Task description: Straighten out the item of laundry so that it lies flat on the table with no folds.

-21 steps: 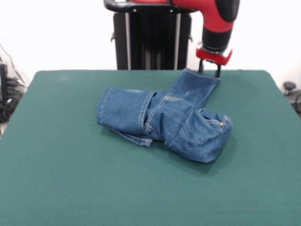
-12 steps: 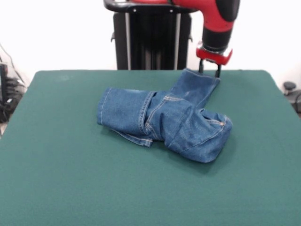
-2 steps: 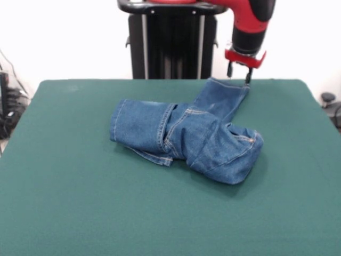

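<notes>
Pincer (image 3: 239,73) lifted clear of jeans (image 3: 186,136).

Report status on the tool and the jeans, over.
Tool open, empty, above the far leg hem. Jeans bunched on the table, folded over, not flat. Nothing in the way.

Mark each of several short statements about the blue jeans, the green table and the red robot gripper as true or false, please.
1. The small blue denim jeans lie flat with no folds. False: they are folded over themselves.
2. The red gripper holds the jeans. False: it is open, above the hem of the leg at the table's far side, and grips nothing.
3. The jeans rest on the wide dark green table. True.
4. Orange-tan stitching shows on the denim. True.
5. A second garment lies on the table. False: only the jeans are there.
</notes>
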You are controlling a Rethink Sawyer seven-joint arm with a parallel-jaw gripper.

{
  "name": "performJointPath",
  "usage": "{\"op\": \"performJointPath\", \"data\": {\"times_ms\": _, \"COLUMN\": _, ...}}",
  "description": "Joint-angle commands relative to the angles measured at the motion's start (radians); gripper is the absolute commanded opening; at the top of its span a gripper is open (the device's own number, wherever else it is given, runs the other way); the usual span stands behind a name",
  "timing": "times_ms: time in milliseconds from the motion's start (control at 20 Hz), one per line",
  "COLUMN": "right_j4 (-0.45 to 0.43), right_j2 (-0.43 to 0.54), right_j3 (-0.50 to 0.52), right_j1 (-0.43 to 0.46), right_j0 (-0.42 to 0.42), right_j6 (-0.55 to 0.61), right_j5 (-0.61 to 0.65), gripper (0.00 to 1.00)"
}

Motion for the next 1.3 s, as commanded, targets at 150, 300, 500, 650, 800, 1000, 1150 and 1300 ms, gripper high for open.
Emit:
{"op": "performJointPath", "data": {"times_ms": 150, "right_j4": 0.046, "right_j2": -0.069, "right_j3": -0.177, "right_j1": -0.052, "right_j0": 0.054, "right_j6": 0.181, "right_j5": 0.242, "gripper": 1.00}}
{"op": "performJointPath", "data": {"times_ms": 300, "right_j4": 0.031, "right_j2": -0.077, "right_j3": -0.183, "right_j1": -0.063, "right_j0": 0.053, "right_j6": 0.181, "right_j5": 0.275, "gripper": 1.00}}
{"op": "performJointPath", "data": {"times_ms": 500, "right_j4": 0.010, "right_j2": -0.083, "right_j3": -0.189, "right_j1": -0.077, "right_j0": 0.039, "right_j6": 0.165, "right_j5": 0.306, "gripper": 1.00}}
{"op": "performJointPath", "data": {"times_ms": 650, "right_j4": -0.007, "right_j2": -0.093, "right_j3": -0.195, "right_j1": -0.090, "right_j0": 0.026, "right_j6": 0.150, "right_j5": 0.333, "gripper": 1.00}}
{"op": "performJointPath", "data": {"times_ms": 800, "right_j4": -0.029, "right_j2": -0.110, "right_j3": -0.206, "right_j1": -0.106, "right_j0": 0.020, "right_j6": 0.136, "right_j5": 0.372, "gripper": 1.00}}
{"op": "performJointPath", "data": {"times_ms": 1000, "right_j4": -0.054, "right_j2": -0.122, "right_j3": -0.218, "right_j1": -0.118, "right_j0": 0.011, "right_j6": 0.127, "right_j5": 0.410, "gripper": 1.00}}
{"op": "performJointPath", "data": {"times_ms": 1150, "right_j4": -0.067, "right_j2": -0.123, "right_j3": -0.218, "right_j1": -0.127, "right_j0": -0.003, "right_j6": 0.118, "right_j5": 0.417, "gripper": 1.00}}
{"op": "performJointPath", "data": {"times_ms": 1300, "right_j4": -0.081, "right_j2": -0.118, "right_j3": -0.221, "right_j1": -0.127, "right_j0": -0.019, "right_j6": 0.108, "right_j5": 0.411, "gripper": 1.00}}
